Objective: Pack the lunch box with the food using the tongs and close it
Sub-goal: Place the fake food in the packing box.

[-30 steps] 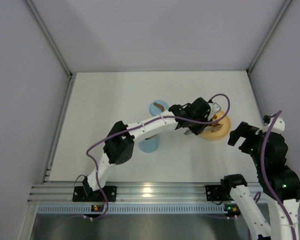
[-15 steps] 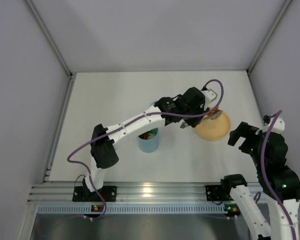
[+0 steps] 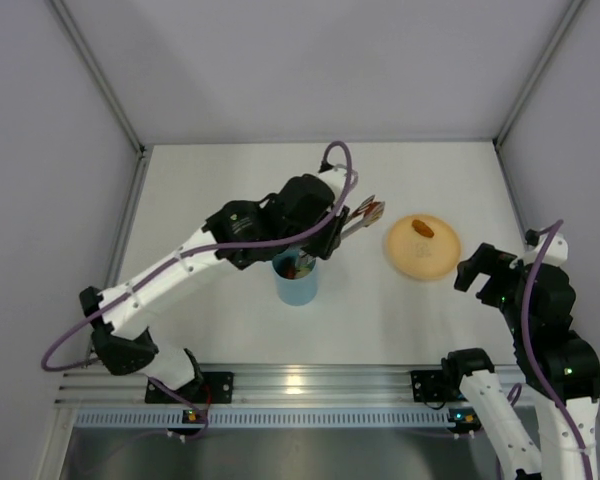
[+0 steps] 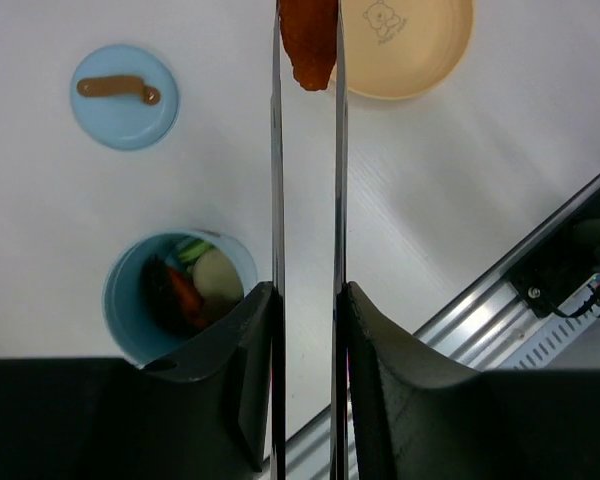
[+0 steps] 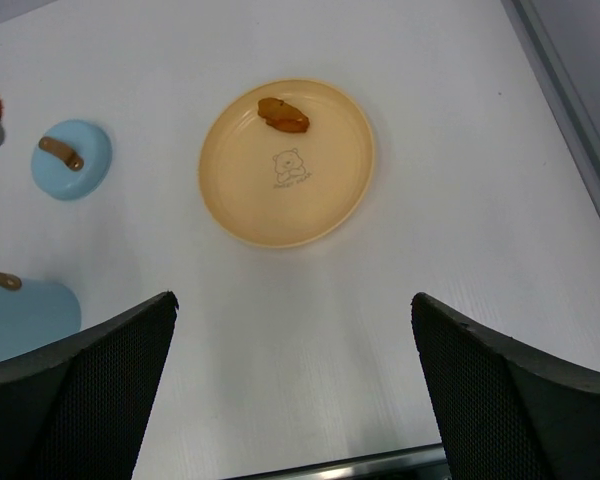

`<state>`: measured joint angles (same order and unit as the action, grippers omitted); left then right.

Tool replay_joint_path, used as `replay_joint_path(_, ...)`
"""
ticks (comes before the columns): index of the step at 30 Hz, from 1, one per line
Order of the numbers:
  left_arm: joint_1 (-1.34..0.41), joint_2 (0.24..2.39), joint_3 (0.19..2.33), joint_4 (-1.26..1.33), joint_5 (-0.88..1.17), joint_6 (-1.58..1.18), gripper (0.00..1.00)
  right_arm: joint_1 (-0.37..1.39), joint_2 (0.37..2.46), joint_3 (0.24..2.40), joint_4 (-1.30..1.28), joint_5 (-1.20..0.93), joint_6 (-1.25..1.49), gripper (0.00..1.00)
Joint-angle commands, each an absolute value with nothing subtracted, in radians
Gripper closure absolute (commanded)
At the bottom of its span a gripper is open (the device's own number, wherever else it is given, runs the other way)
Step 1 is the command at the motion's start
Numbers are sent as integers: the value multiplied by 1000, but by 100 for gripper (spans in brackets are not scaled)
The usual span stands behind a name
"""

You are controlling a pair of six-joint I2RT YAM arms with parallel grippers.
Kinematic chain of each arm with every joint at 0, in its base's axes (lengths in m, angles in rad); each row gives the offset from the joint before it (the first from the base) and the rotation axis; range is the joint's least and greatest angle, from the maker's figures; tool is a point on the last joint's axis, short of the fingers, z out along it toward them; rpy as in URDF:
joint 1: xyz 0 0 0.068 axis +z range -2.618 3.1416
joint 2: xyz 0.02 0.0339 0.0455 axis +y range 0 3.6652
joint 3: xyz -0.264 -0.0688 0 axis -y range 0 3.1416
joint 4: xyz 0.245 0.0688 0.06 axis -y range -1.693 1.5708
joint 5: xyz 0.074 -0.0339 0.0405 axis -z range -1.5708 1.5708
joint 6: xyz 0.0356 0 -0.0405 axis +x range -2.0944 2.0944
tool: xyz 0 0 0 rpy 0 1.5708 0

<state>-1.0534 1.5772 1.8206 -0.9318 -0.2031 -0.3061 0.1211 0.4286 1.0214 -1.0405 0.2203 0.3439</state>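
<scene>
My left gripper [image 4: 308, 300] is shut on the tongs [image 4: 277, 180], whose two thin arms run straight up the left wrist view. A reddish-brown piece of food [image 4: 308, 40] is pinched at their tips. In the top view that piece [image 3: 370, 211] hangs between the lunch box [image 3: 298, 284] and the plate. The light blue tub [image 4: 178, 296] stands open with several pieces of food [image 4: 185, 290] inside. Its lid [image 4: 125, 96] lies flat beyond it. My right gripper [image 5: 295, 400] is open and empty, held near the plate.
The orange-yellow plate [image 3: 422, 248] sits right of the tub and carries one orange-brown piece [image 5: 283, 113]. Grey walls enclose the table on three sides. A metal rail [image 3: 310, 385] runs along the near edge.
My left arm has swung left, away from the plate, carrying the tongs and the pinched piece toward the tub. The right arm has not moved.
</scene>
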Motion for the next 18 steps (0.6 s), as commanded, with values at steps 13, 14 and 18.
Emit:
replay_joint_path(13,-1054,1080,1536,-1203,-293,-457,74,109,479,1002,-953,203,347,0)
replay_joint_path(14,-1054,1059,1495,-1204,-298,-462,75,109,479,999,-951,201,348,0)
replay_joint_path(18,-1054,1011,1387,-1187,-322,-497,75,109,472,977,-939,189,354,1)
